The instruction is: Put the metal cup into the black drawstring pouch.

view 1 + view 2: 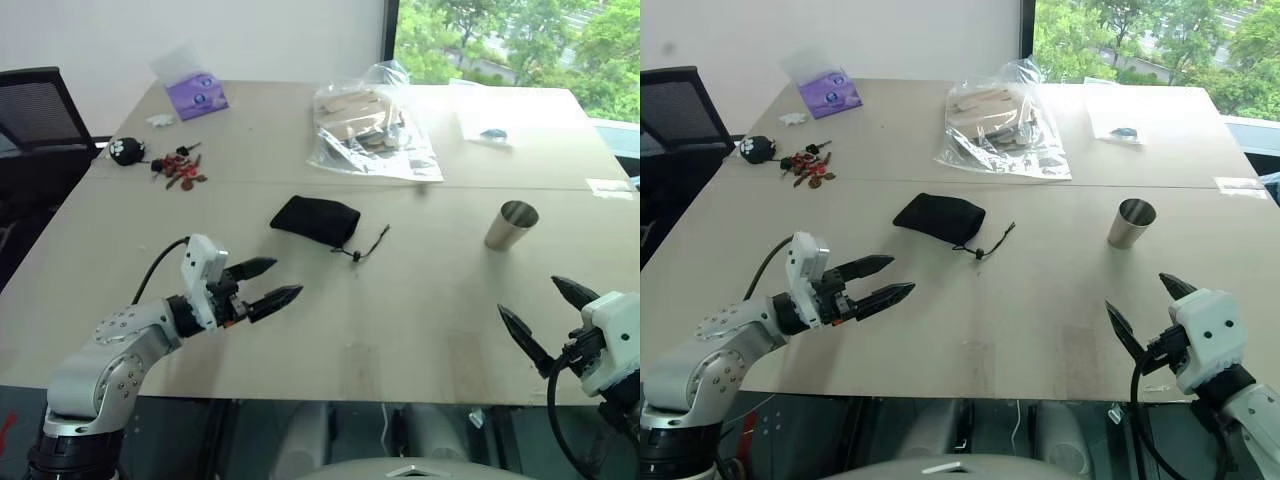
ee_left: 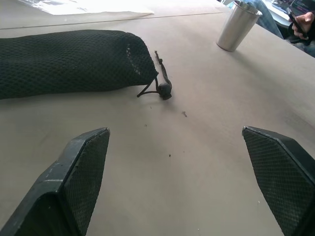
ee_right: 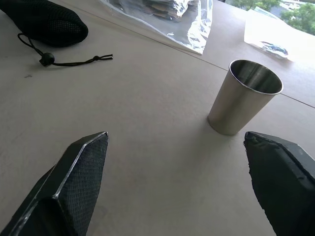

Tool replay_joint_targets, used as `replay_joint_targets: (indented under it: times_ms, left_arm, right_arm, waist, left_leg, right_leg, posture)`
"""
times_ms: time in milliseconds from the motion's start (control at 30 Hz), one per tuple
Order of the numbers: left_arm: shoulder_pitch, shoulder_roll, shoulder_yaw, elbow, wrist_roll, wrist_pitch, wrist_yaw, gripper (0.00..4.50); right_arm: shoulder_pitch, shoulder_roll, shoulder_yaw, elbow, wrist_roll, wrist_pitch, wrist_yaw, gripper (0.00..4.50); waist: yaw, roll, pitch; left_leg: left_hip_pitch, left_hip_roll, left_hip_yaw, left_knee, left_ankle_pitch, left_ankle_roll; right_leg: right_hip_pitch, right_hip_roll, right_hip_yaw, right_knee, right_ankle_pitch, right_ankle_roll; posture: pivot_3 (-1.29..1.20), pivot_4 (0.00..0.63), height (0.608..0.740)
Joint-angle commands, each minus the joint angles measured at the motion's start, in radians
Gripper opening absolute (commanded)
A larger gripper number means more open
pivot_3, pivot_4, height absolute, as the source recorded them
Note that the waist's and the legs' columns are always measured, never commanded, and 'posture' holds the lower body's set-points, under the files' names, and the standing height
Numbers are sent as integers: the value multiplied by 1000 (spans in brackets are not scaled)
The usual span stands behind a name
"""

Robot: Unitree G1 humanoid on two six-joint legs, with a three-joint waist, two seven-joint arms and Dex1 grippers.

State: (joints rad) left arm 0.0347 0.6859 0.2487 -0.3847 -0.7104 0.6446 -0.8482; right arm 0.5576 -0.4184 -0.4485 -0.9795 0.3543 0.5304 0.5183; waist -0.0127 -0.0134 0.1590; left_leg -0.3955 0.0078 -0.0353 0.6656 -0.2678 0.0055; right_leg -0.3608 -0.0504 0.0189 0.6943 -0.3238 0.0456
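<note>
The metal cup stands upright on the wooden table, right of centre; it is also seen ahead of the right fingers. The black drawstring pouch lies flat near the table's middle, its cord and knot trailing toward the cup. My left gripper is open over the table's front left, a short way in front of the pouch. My right gripper is open near the front right edge, with the cup beyond it. Nothing is between either pair of fingers.
A clear plastic bag of wooden pieces lies at the back centre. A purple tissue pack, a black round toy and small red bits sit at the back left. A black chair stands left of the table.
</note>
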Motion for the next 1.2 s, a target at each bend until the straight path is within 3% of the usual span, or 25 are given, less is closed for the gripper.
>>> replay_joint_targets:
  times_ms: [33,267,433,500,733,967,1067,1200]
  left_arm:
    - [-37,-2,21,-52,-26,15,41,4467]
    - [-231,-70,-71,-116,-9,151,273,4467]
    - [-457,-26,-271,-161,138,421,489,4467]
    - [-548,-12,-374,-176,246,455,562,4467]
    - [-786,-102,-632,-69,397,587,628,4467]
    - [-896,-167,-819,153,569,509,613,4467]
    - [-910,-180,-852,205,616,480,591,3699]
    - [-905,-197,-839,248,653,448,565,1739]
  right_arm:
    - [-40,-23,-12,-21,12,-13,-12,4495]
    - [-205,-114,24,-37,99,54,-6,4495]
    - [-196,-196,36,-52,177,68,70,4495]
    - [-182,-215,32,-57,209,71,88,4495]
    - [-49,-250,-5,-68,226,-3,133,4495]
    - [86,-233,50,-68,171,-149,67,4495]
    - [127,-229,69,-68,142,-193,46,4500]
    - [112,-216,91,-68,86,-179,-12,4500]
  waist:
    - [0,0,0]
    - [2,-1,1]
    - [3,-3,3]
    - [4,-5,4]
    - [3,-5,4]
    - [1,-6,5]
    - [-1,-6,5]
    - [2,-7,6]
  left_leg:
    - [0,0,0,0,0,0]
    - [-1,-1,-1,1,0,0]
    - [-3,-2,-2,1,0,0]
    - [-3,-2,-2,1,0,0]
    - [-3,-3,-2,1,0,0]
    - [-3,-3,-1,1,0,0]
    - [-3,-2,0,1,0,0]
    - [-4,-2,-1,1,0,0]
  right_leg:
    - [0,0,0,0,0,0]
    - [0,4,-1,0,0,1]
    - [0,4,-2,-1,0,1]
    - [0,4,-2,-1,0,1]
    - [0,4,-2,-1,0,1]
    - [-1,5,-2,0,0,1]
    - [-1,5,-1,0,0,1]
    - [-2,4,-1,-1,0,1]
  posture:
    - [0,150,740]
    - [0,150,740]
    - [0,150,740]
    - [0,150,740]
    - [0,150,740]
    - [0,150,740]
    - [0,150,740]
    - [0,150,740]
